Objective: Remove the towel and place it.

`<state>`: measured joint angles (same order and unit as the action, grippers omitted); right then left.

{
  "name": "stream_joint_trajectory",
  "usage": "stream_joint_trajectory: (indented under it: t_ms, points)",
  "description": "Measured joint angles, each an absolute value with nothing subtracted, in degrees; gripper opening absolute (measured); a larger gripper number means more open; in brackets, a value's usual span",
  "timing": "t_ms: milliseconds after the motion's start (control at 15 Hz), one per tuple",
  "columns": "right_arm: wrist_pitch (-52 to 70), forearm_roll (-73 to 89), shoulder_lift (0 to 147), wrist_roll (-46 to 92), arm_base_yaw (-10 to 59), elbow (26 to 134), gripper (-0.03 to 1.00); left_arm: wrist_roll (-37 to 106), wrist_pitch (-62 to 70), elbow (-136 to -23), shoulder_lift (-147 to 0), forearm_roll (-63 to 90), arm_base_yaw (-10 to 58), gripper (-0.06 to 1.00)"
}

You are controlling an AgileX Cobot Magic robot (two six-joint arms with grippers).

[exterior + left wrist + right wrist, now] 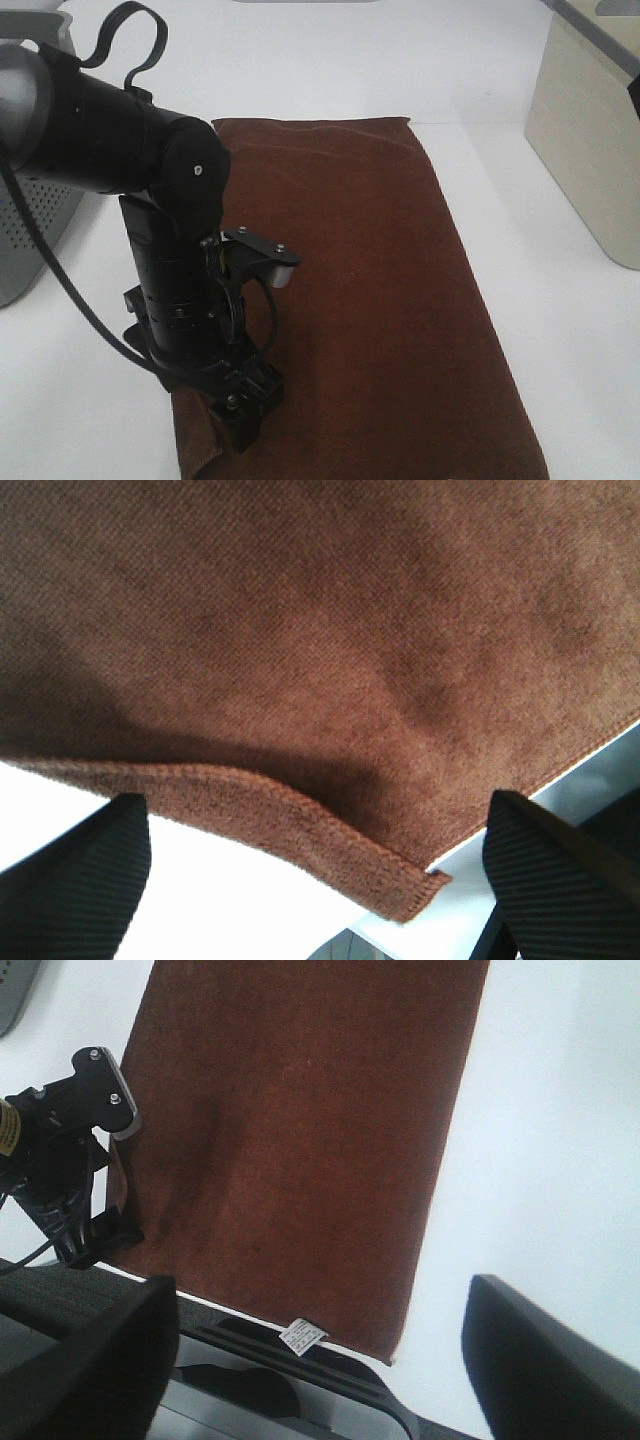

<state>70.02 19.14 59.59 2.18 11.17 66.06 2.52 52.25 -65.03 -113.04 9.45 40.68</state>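
The towel (370, 300) is a long rectangle of dark reddish-brown cloth with a fine, nubbly weave and stitched hems, lying flat on the smooth white tabletop (560, 330). A small white tag (303, 1336) sticks out from the hem of the near edge, some way in from the right corner; its printing is too small to read.

The left gripper (315, 865) hangs low over the towel's near left corner, where the hem curls up off the tabletop in a shallow wave. Its ribbed black jaws stand apart on either side of that corner, grasping nothing.

The right gripper (320, 1355) sits well above the towel's near end, its dark jaws spread wide and empty, with the tag between them in its wrist view.

A grey perforated bin (30, 200) and a beige box (590, 150) flank the towel.
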Motion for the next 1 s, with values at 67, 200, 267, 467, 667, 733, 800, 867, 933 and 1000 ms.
stream_joint_trajectory:
  t_ms: [67, 200, 267, 467, 667, 733, 800, 867, 933, 1000]
  points:
    - [70.0, 19.1, 59.6, 2.3, 11.2, 66.1, 0.75, 2.1, 52.5, -65.0, -113.2, 9.3, 40.7, 0.82]
    - [70.0, 19.1, 59.6, 2.3, 11.2, 66.1, 0.75, 1.8, 54.1, -65.0, -113.8, 8.7, 40.7, 0.82]
    - [70.0, 19.1, 59.6, 2.4, 11.2, 66.1, 0.75, 1.7, 54.1, -65.0, -114.4, 8.4, 40.7, 0.82]
    - [70.0, 19.3, 59.6, 2.8, 11.2, 66.1, 0.75, 0.6, 53.6, -65.0, -115.4, 8.2, 40.7, 0.82]
    - [70.0, 20.1, 59.6, 3.6, 11.2, 66.1, 0.75, 0.0, 54.0, -65.0, -116.8, 7.7, 40.7, 0.82]
    - [70.0, 20.2, 59.6, 3.8, 11.2, 66.1, 0.75, -0.7, 54.3, -65.0, -116.8, 6.9, 40.7, 0.82]
    - [70.0, 20.2, 59.6, 3.8, 11.2, 66.1, 0.75, -2.2, 55.4, -65.0, -116.8, 5.6, 40.7, 0.82]
    - [70.0, 20.2, 59.6, 4.0, 11.2, 66.1, 0.75, -3.6, 56.9, -65.0, -116.8, 4.1, 40.7, 0.82]
    - [70.0, 20.2, 59.6, 4.3, 11.2, 66.1, 0.75, -4.6, 58.2, -65.0, -116.7, 2.9, 40.7, 0.82]
    - [70.0, 20.2, 59.6, 4.5, 11.2, 66.1, 0.75, -5.3, 59.4, -65.0, -116.2, 2.2, 40.7, 0.82]
